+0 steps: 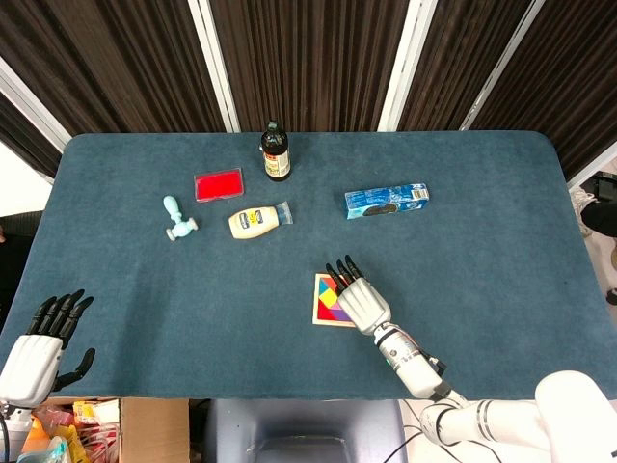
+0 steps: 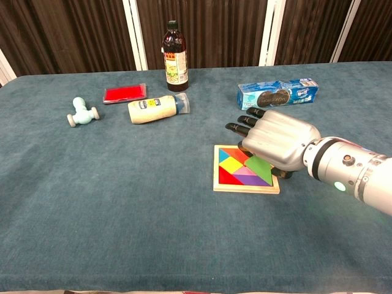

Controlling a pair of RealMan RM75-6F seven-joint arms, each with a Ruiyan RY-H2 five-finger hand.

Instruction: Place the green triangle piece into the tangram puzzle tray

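The wooden tangram tray lies near the front middle of the table, with coloured pieces in it. My right hand hovers low over its right side, fingers stretched forward. The green triangle shows under the palm, pinched against the thumb and lying almost flat on the tray's right part. In the head view the right hand covers most of the tray and hides the triangle. My left hand hangs off the table's front left corner, fingers apart, holding nothing.
Behind the tray lie a blue cookie pack, a mayonnaise bottle on its side, a red case and a light blue toy. A dark bottle stands at the back.
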